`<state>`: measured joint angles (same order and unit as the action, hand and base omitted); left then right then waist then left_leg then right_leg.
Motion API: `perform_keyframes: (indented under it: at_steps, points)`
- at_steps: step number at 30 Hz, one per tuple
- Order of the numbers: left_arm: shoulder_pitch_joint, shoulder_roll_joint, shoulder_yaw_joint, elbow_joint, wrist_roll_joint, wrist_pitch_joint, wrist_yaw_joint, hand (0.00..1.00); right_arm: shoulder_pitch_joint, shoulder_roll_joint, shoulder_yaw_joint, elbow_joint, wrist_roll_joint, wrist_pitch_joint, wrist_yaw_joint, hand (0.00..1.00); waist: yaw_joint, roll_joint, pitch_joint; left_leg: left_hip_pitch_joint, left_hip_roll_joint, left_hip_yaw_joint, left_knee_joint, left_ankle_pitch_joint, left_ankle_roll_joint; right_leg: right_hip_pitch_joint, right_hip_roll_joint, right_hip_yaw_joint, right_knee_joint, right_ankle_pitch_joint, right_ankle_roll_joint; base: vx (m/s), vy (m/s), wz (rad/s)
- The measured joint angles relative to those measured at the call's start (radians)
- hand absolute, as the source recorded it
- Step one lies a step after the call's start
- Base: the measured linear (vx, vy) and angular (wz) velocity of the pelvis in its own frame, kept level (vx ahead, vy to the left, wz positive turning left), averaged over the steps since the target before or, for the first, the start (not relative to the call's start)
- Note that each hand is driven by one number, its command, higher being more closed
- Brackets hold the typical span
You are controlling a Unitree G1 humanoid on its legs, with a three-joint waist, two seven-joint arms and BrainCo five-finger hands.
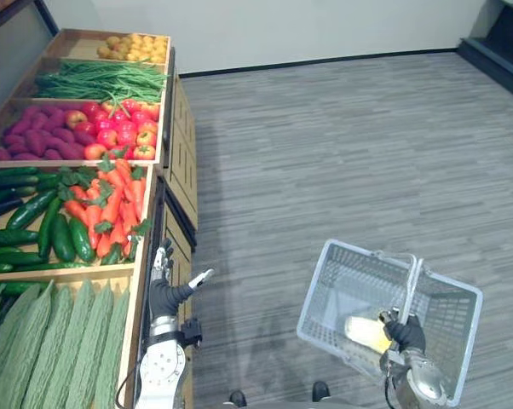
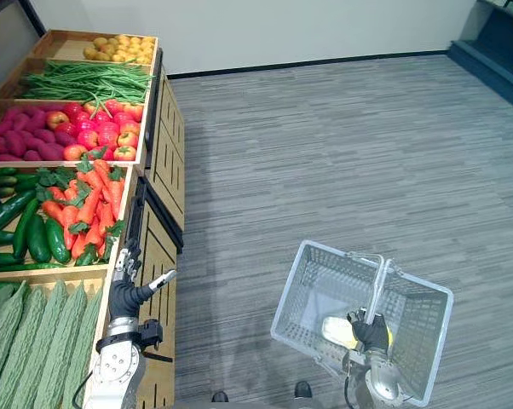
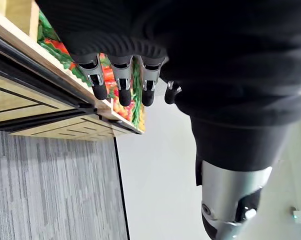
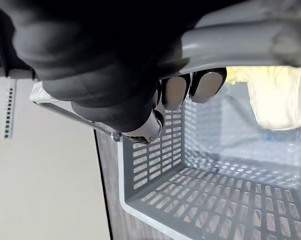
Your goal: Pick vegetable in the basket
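A grey mesh basket (image 1: 318, 298) hangs at the lower right over the floor. My right hand (image 1: 405, 332) is shut on its handle (image 1: 415, 279); the right wrist view shows the fingers (image 4: 175, 92) curled under the handle bar (image 4: 240, 42). A pale yellow vegetable (image 1: 365, 331) lies inside the basket, also seen as a pale yellow vegetable (image 4: 275, 95) past the fingers. My left hand (image 1: 165, 294) is open and holds nothing, fingers straight, at the front edge of the wooden stand (image 1: 150, 256), just right of the carrots (image 1: 112, 204) and cucumbers (image 1: 48, 230).
The stand runs along the left, with bitter gourds (image 1: 52, 341) nearest, then carrots and cucumbers, apples (image 1: 120, 128), purple sweet potatoes (image 1: 35, 141), green beans (image 1: 99, 81) and yellow produce (image 1: 137, 47) at the far end. Grey carpet (image 1: 342, 145) spreads to the right.
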<state>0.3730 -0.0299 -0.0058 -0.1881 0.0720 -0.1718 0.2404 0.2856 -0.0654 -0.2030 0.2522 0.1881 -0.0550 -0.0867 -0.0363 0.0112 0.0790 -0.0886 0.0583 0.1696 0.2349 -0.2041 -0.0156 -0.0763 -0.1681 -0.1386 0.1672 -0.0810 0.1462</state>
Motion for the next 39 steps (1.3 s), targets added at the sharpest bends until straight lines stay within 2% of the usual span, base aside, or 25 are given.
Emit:
perform_keyframes:
  at_steps: [2,3,4,5,8,11,12,13,14,16,17,20,23,24,25,26,27,28,31,32,33,34,36,37,39]
  points:
    - [-0.004,-0.003,-0.008,-0.005,0.001,0.000,0.002,0.00,0.001,0.001,-0.005,0.003,-0.003,0.005,-0.006,1.00,-0.006,0.022,0.025,0.003,0.011,-0.030,0.087,-0.067,0.024,-0.090,-0.022,-0.002,0.291,-0.025,0.026,-0.01,0.141,0.19]
    - [-0.004,0.003,-0.009,-0.011,0.001,0.000,0.003,0.00,0.000,0.007,-0.004,0.003,-0.003,0.005,-0.007,1.00,-0.007,0.017,0.033,0.016,0.007,-0.032,0.093,-0.077,0.036,-0.126,-0.035,0.003,0.391,-0.020,0.019,0.03,0.146,0.30]
    - [-0.003,0.015,-0.014,-0.014,0.002,0.000,0.006,0.00,0.001,0.020,-0.004,0.004,-0.003,0.008,-0.010,1.00,-0.008,0.017,0.050,0.037,0.001,-0.043,0.105,-0.098,0.062,-0.180,-0.047,0.008,0.506,-0.062,-0.010,0.11,0.063,0.34]
    - [-0.002,0.026,-0.021,-0.014,0.001,0.001,0.012,0.00,-0.003,0.023,-0.003,0.003,-0.003,0.011,-0.012,1.00,-0.005,0.010,0.049,0.039,0.002,-0.062,0.121,-0.111,0.071,-0.209,-0.044,0.004,0.510,-0.109,-0.033,0.14,0.030,0.37]
    - [-0.017,0.046,-0.022,-0.006,0.001,0.001,0.026,0.00,-0.015,0.021,-0.003,-0.001,-0.003,0.012,-0.018,1.00,-0.005,0.003,0.054,0.033,0.005,-0.116,0.135,-0.141,0.062,-0.269,-0.009,0.009,0.386,-0.113,-0.050,0.29,-0.072,0.53]
    - [-0.049,0.044,-0.024,0.026,0.002,0.001,0.032,0.00,-0.014,0.019,-0.004,-0.022,-0.002,0.012,-0.021,1.00,-0.025,0.003,0.057,0.039,0.012,-0.203,0.173,-0.204,0.020,-0.305,0.046,0.096,0.251,-0.085,-0.036,0.37,-0.191,0.85]
    - [-0.046,0.041,-0.024,0.038,0.006,0.001,0.032,0.00,-0.009,0.016,0.000,-0.027,-0.002,0.014,-0.021,1.00,-0.030,-0.001,0.054,0.069,0.027,-0.219,0.177,-0.217,-0.002,-0.284,0.056,0.099,0.277,-0.033,-0.049,0.54,-0.223,0.73]
    - [-0.034,0.024,-0.024,0.055,0.010,0.007,0.031,0.00,-0.008,0.007,0.008,-0.036,-0.003,0.017,-0.023,1.00,-0.029,0.044,0.055,0.090,0.059,-0.223,0.242,-0.215,-0.027,-0.241,0.075,0.066,0.311,-0.076,-0.072,0.57,-0.222,0.65]
    - [-0.028,0.002,-0.032,0.053,0.010,0.008,0.028,0.00,-0.005,0.000,0.016,-0.058,-0.002,0.019,-0.024,1.00,-0.028,0.064,0.056,0.049,0.082,-0.217,0.354,-0.179,-0.046,-0.217,0.082,0.041,0.330,-0.098,-0.088,0.58,-0.218,0.51]
    - [-0.020,-0.026,-0.043,0.047,0.008,0.008,0.019,0.00,0.018,-0.007,0.046,-0.121,-0.002,0.022,-0.023,1.00,0.000,0.062,0.063,-0.064,0.143,-0.128,0.650,0.028,-0.004,-0.109,0.088,0.012,0.278,-0.121,-0.118,0.67,-0.324,0.27]
    - [-0.018,-0.025,-0.052,0.037,0.005,0.007,0.018,0.00,0.038,-0.002,0.056,-0.167,-0.003,0.022,-0.024,1.00,0.022,0.070,0.065,-0.121,0.211,-0.048,0.811,0.038,-0.008,0.008,0.110,-0.001,0.184,-0.123,-0.121,0.67,-0.278,0.08]
    - [-0.021,-0.026,-0.054,0.015,-0.002,0.007,0.018,0.00,0.035,0.005,0.049,-0.237,0.000,0.020,-0.046,1.00,0.029,0.069,0.066,-0.216,0.237,0.038,0.897,0.009,0.014,0.158,0.111,-0.022,0.073,-0.131,-0.135,0.44,-0.116,0.19]
    - [-0.035,-0.025,-0.053,-0.001,-0.001,0.008,0.017,0.00,0.026,0.010,0.021,-0.253,0.002,0.008,-0.047,1.00,0.052,0.063,0.069,-0.290,0.214,0.118,0.766,-0.026,0.024,0.244,0.101,-0.046,0.019,-0.137,-0.142,0.42,-0.001,0.24]
    - [-0.040,-0.025,-0.054,-0.002,0.000,0.007,0.018,0.00,0.026,0.007,0.007,-0.249,0.002,0.002,-0.048,1.00,0.053,0.059,0.070,-0.300,0.172,0.170,0.619,-0.023,0.023,0.283,0.090,-0.072,0.022,-0.147,-0.126,0.47,0.054,0.55]
    - [-0.038,-0.022,-0.066,-0.009,0.001,0.007,0.021,0.00,0.039,-0.001,-0.008,-0.249,0.001,-0.010,-0.049,1.00,0.050,0.073,0.064,-0.267,0.132,0.230,0.371,0.104,0.056,0.304,0.103,-0.090,0.064,-0.182,-0.078,0.46,0.057,0.61]
    - [-0.037,-0.016,-0.071,-0.015,0.002,0.007,0.022,0.00,0.040,-0.004,-0.014,-0.235,-0.001,-0.014,-0.050,1.00,0.051,0.071,0.058,-0.253,0.133,0.264,0.345,0.058,0.142,0.308,0.103,-0.083,0.098,-0.212,-0.072,0.59,0.086,0.87]
    - [-0.051,0.010,-0.073,-0.011,0.002,0.010,0.022,0.00,0.031,0.022,-0.019,-0.189,-0.001,-0.012,-0.058,1.00,0.034,0.029,0.049,-0.241,0.104,0.271,0.353,0.007,0.162,0.308,0.075,-0.075,0.150,-0.259,-0.074,0.56,0.062,0.76]
    - [-0.063,0.028,-0.071,-0.012,0.003,0.011,0.022,0.00,0.016,0.041,-0.017,-0.172,0.000,-0.003,-0.064,1.00,0.044,-0.005,0.055,-0.243,0.085,0.267,0.358,-0.009,0.170,0.304,0.062,-0.064,0.168,-0.256,-0.068,0.56,0.048,0.64]
    - [-0.041,0.052,-0.062,-0.013,0.010,0.012,0.023,0.00,-0.016,0.059,-0.016,-0.127,-0.003,0.003,-0.063,1.00,0.054,-0.029,0.057,-0.183,0.049,0.253,0.327,-0.064,0.121,0.296,0.054,-0.051,0.258,-0.179,-0.055,0.39,0.014,0.21]
    - [-0.037,0.056,-0.063,-0.014,0.010,0.012,0.023,0.00,-0.015,0.059,-0.016,-0.096,-0.003,0.004,-0.063,1.00,0.053,-0.037,0.061,-0.147,0.033,0.244,0.305,-0.076,0.112,0.277,0.040,-0.051,0.356,-0.146,-0.045,0.39,0.016,0.45]
    - [-0.035,0.056,-0.066,-0.018,0.010,0.013,0.023,0.00,-0.015,0.059,-0.016,-0.071,-0.004,0.015,-0.064,1.00,0.048,-0.044,0.065,-0.103,0.019,0.214,0.273,-0.088,0.105,0.200,0.016,-0.039,0.560,-0.044,-0.037,0.45,-0.047,0.66]
    - [-0.038,0.053,-0.073,-0.024,0.011,0.014,0.024,0.00,-0.011,0.059,-0.015,-0.069,-0.012,0.024,-0.062,1.00,0.027,-0.047,0.064,-0.069,0.005,0.182,0.251,-0.097,0.104,0.101,0.002,0.006,0.753,-0.027,-0.060,0.36,-0.105,0.70]
    - [-0.042,0.048,-0.069,-0.029,0.024,0.017,0.029,0.00,-0.004,0.059,-0.012,-0.069,-0.023,0.036,-0.061,1.00,0.021,-0.038,0.070,-0.004,0.002,0.140,0.208,-0.098,0.098,-0.021,0.040,0.077,0.850,-0.171,-0.106,0.38,-0.161,0.65]
    - [-0.044,0.038,-0.071,-0.036,0.036,0.017,0.033,0.00,0.014,0.060,-0.012,-0.074,-0.027,0.037,-0.059,1.00,0.018,-0.030,0.071,0.037,0.011,0.100,0.182,-0.096,0.095,-0.086,0.080,0.125,0.809,-0.224,-0.121,0.46,-0.248,0.64]
    - [-0.058,0.016,-0.071,-0.039,0.049,0.014,0.045,0.00,0.044,0.060,-0.011,-0.093,-0.031,0.036,-0.059,1.00,0.014,-0.020,0.069,0.064,0.035,0.048,0.180,-0.099,0.070,-0.169,0.147,0.256,0.688,-0.265,-0.109,0.35,-0.265,0.88]
